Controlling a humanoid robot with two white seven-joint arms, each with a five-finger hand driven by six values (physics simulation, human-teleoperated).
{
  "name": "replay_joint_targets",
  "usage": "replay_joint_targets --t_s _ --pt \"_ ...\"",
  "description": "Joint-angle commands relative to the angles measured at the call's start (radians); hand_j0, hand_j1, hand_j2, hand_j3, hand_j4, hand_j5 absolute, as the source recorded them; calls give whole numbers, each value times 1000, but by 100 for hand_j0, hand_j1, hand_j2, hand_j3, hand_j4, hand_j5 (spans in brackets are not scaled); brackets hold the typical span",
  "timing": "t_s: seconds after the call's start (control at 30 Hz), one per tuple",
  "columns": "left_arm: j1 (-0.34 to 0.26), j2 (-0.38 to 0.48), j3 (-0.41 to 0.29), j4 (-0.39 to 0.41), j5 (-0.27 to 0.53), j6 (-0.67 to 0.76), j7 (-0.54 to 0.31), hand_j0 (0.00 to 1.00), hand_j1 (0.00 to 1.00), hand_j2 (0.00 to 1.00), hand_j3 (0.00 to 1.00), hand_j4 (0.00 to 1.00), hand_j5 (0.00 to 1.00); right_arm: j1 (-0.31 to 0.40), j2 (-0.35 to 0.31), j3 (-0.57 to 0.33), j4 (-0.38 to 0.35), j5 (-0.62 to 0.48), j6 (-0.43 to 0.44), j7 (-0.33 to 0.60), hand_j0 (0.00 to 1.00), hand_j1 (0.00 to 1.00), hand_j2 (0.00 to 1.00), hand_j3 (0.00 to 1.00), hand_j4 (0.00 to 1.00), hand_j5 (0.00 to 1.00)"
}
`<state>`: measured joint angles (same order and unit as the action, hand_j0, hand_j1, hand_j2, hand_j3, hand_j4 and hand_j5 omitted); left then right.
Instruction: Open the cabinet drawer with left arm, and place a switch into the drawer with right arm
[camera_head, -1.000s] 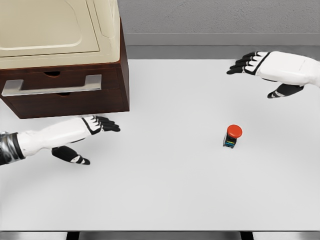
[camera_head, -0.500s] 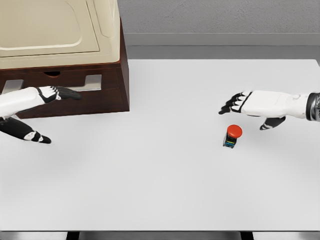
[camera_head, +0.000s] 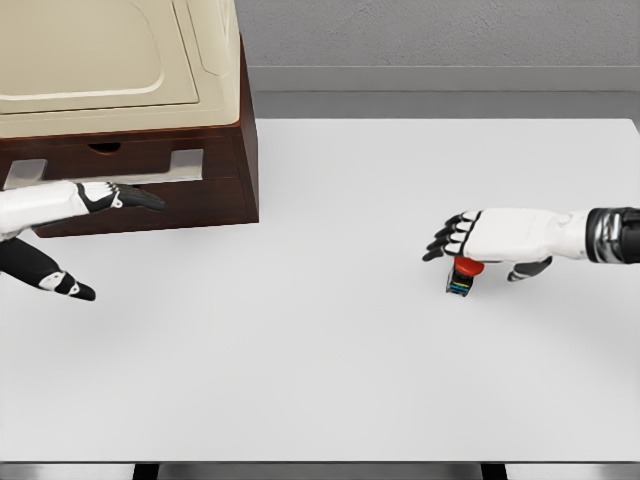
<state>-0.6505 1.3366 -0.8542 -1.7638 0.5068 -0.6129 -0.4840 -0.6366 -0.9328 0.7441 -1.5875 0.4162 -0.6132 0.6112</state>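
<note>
Switch (camera_head: 462, 277) sits on the tabletop (camera_head: 330, 360), well right of the cabinet (camera_head: 130, 120), w/ the right hand (camera_head: 470, 238) just over its red cap, fingers loosely spread, gripping nothing; prob. lined up for a top grasp. Left hand (camera_head: 105, 196) reaches across the cabinet front at the handle (camera_head: 185, 160), fingers extended, thumb low, nothing held; looks set to hook it. Drawer (camera_head: 120, 165) appears shut. Hand covers mid-handle; contact unclear. Cabinet's left side cut off; switch cap partly hidden.

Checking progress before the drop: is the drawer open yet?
Shut. The drawer front sits flush with the cabinet; left hand overlaps its handle.
</note>
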Motion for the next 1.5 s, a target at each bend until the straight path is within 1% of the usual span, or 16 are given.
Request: replay_joint_targets --t_s 0.0,0.03,0.1,0.17,0.23,0.3,0.43,0.63,0.73,0.83,0.97,1.0,1.13,1.23,1.27,1.47 --pt "-3 -10 -3 0 71 2 -38 100 100 100 100 100 100 0 -3 6 -8 6 2 0 100 100 100 100 100 100" --pt "-8 -11 -3 0 73 16 -41 100 100 100 100 100 100 0 -3 8 -9 7 2 0 100 100 100 100 100 100" --pt "-31 -30 0 0 73 134 -53 100 100 100 100 100 100 0 -3 8 -9 9 2 0 100 100 100 100 100 100" --pt "-55 -34 0 0 75 194 -53 100 100 100 100 100 100 0 -3 8 -14 7 2 0 100 100 100 100 100 100" --pt "-61 -65 0 0 58 306 -51 100 100 100 100 100 100 0 -4 8 -22 7 2 0 100 100 100 100 100 100" --pt "-63 -63 0 0 42 326 -51 100 100 100 100 100 100 0 -4 6 -22 7 2 0 100 100 100 100 100 100" --pt "-67 -63 0 0 9 412 -45 100 100 100 100 100 100 0 -4 6 -28 7 2 0 100 100 100 100 100 100" --pt "-93 -62 1 4 -14 483 -42 100 100 100 100 100 100 2 -1 12 -35 9 2 0 100 100 100 100 100 100" --pt "-95 -63 9 7 -17 502 -41 100 100 100 100 100 100 3 -1 12 -35 10 2 0 100 100 100 100 100 100" --pt "-95 -71 7 12 -42 547 -18 100 100 100 100 100 100 3 -3 12 -35 10 2 0 96 96 96 96 96 96" --pt "-95 -80 7 13 -59 594 -18 100 100 100 100 100 100 5 -4 12 -35 15 2 0 98 98 98 98 98 98" --pt "-95 -80 7 13 -59 599 -16 100 100 100 100 100 100 5 -3 12 -35 15 2 0 100 100 100 100 100 100" --pt "-92 -88 0 17 -77 607 -16 100 100 100 100 100 100 5 -4 12 -40 15 2 0 100 100 100 100 100 100" --pt "-90 -91 -2 41 -82 607 -16 100 100 100 100 100 100 5 -4 12 -42 24 2 0 100 100 100 100 100 100" --pt "-90 -92 -3 41 -97 607 -13 100 100 100 100 100 100 5 -3 12 -42 27 2 0 100 100 100 100 100 100" --pt "-90 -92 -5 41 -99 634 -10 100 100 100 100 100 100 5 -3 12 -42 27 2 0 100 100 100 100 100 100"
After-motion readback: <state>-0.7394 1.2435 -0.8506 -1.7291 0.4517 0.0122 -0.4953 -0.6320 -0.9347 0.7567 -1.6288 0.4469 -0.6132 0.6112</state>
